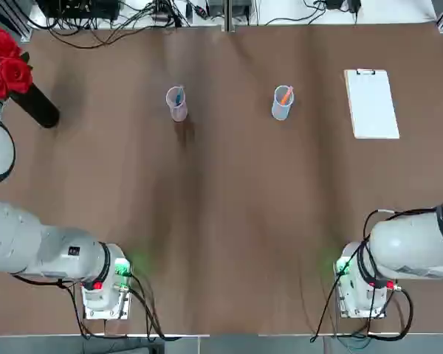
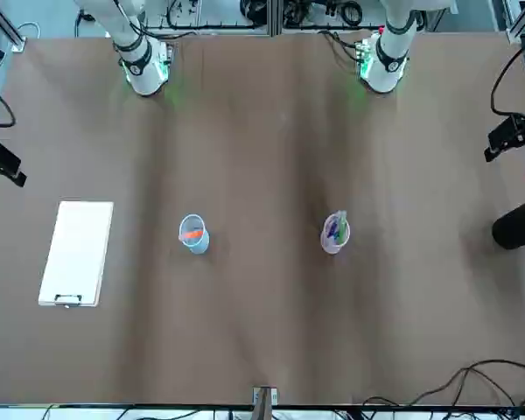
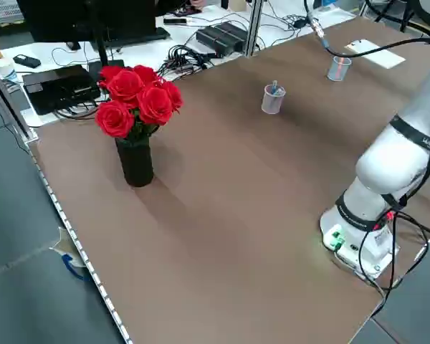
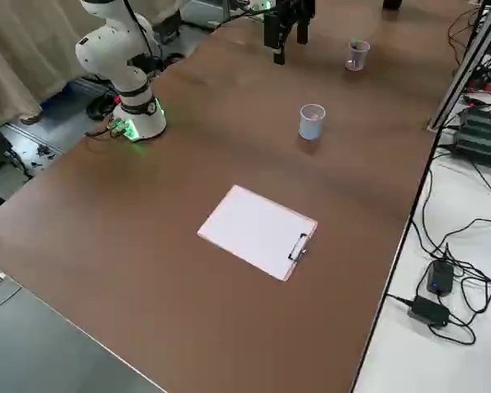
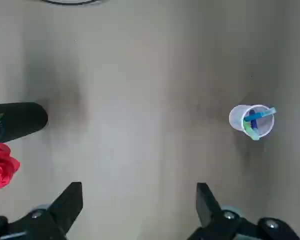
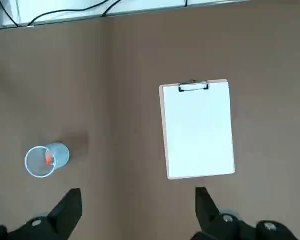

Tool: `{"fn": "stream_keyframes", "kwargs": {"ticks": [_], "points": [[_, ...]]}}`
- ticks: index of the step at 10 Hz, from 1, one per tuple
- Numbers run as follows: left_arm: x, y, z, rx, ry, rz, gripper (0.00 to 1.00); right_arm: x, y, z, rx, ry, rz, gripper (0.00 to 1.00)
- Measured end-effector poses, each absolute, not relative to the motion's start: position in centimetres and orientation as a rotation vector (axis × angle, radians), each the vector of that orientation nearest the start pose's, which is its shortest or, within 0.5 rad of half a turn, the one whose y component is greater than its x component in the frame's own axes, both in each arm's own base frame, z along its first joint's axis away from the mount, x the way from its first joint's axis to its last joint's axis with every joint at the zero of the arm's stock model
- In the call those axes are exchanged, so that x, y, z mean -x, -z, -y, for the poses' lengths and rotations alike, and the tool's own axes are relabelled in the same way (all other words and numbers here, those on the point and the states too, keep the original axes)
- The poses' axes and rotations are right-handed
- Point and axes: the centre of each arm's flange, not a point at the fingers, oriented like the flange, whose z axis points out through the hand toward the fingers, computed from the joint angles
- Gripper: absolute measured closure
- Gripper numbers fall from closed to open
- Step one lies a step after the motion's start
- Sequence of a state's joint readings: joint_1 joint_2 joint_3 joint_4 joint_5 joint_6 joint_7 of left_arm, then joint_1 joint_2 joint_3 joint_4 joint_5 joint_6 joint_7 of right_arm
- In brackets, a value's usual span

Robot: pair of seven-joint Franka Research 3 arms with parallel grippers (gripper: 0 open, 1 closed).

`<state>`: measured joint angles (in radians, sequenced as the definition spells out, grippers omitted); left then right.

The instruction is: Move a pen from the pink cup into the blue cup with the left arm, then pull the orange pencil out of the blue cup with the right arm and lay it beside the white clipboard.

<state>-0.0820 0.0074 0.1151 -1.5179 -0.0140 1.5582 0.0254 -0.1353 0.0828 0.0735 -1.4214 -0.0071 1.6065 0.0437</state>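
Note:
The pink cup [image 1: 176, 104] stands at the far middle-left of the table with a blue pen [image 5: 260, 114] and a green pen in it. To its right stands the blue cup [image 1: 282, 102], and the orange pencil [image 1: 286, 94] leans inside it. The white clipboard [image 1: 371, 103] lies flat at the far right. My left gripper [image 5: 138, 200] hangs open high over the table, well short of the pink cup [image 5: 251, 121]. My right gripper [image 6: 137, 200] is open too, high above the table between the blue cup [image 6: 46, 160] and the clipboard [image 6: 197, 129]. Neither holds anything.
A black vase of red roses [image 1: 18, 77] stands at the far left corner. Both arm bases [image 1: 103, 291] sit at the near edge. Cables and boxes lie beyond the table's far edge [image 1: 221, 26].

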Motion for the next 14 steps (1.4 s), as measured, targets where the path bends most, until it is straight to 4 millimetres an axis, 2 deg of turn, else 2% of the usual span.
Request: {"fn": "stream_keyframes", "kwargs": {"ticks": [6,7,8,9,11,14], "points": [[-55.6,-64.4,-1.6,3.153,0.053,-0.012,0.00,-58.4,-65.2,3.8,3.134,0.175,-0.163,0.00],[-55.6,-64.5,-0.9,3.154,0.057,-0.032,0.00,-58.4,-65.2,3.8,3.134,0.177,-0.163,0.00],[-55.7,-64.7,0.7,3.157,0.063,-0.078,0.00,-58.4,-65.2,3.8,3.134,0.179,-0.163,0.00],[-56.2,-64.3,3.5,3.157,0.055,-0.142,0.00,-58.5,-65.2,3.7,3.134,0.178,-0.161,0.00],[-58.3,-60.9,9.5,3.159,-0.020,-0.210,0.00,-58.6,-65.1,3.7,3.134,0.184,-0.161,0.00],[-60.6,-56.9,14.8,3.174,-0.033,-0.305,0.00,-58.7,-65.2,3.7,3.133,0.198,-0.159,0.00]]}}
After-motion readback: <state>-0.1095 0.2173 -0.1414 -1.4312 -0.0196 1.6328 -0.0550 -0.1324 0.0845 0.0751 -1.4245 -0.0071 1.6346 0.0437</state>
